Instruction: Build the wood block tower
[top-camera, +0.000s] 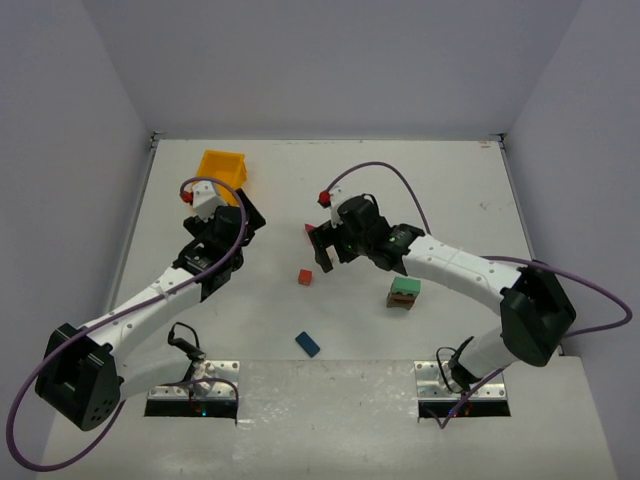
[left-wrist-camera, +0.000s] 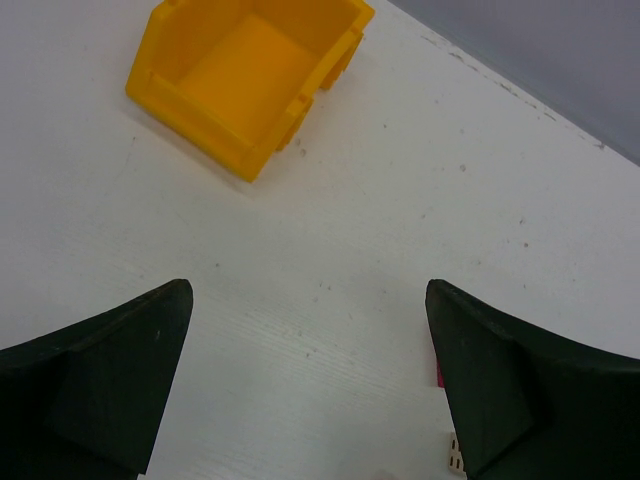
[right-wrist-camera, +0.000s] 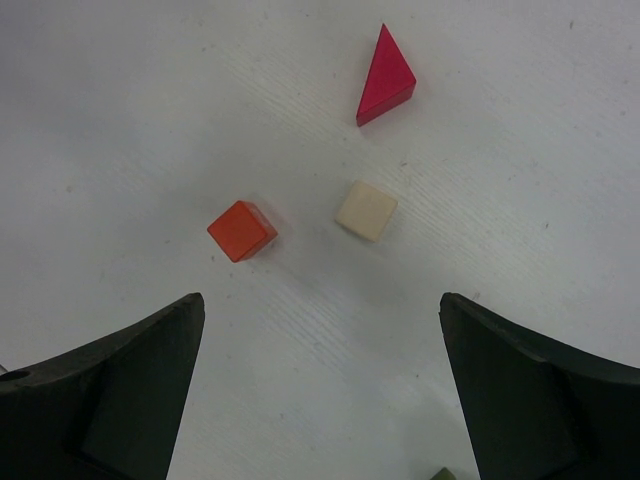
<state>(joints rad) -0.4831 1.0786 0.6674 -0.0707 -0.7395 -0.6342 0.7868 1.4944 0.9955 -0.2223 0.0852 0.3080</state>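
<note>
Left gripper was spread wide and empty, just near of the yellow bin at far left. Right gripper was also spread and empty, over the red cube, cream cube and magenta prism mid-table. The green-on-brown stack sat to the right, and the blue brick lay nearer.

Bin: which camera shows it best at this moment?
Left wrist. The bin sits close ahead of the camera, its walls and inside clear, with only its far rim cut by the frame edge. Top external shows it small and far off, at the left. Right wrist shows none of it.
</note>
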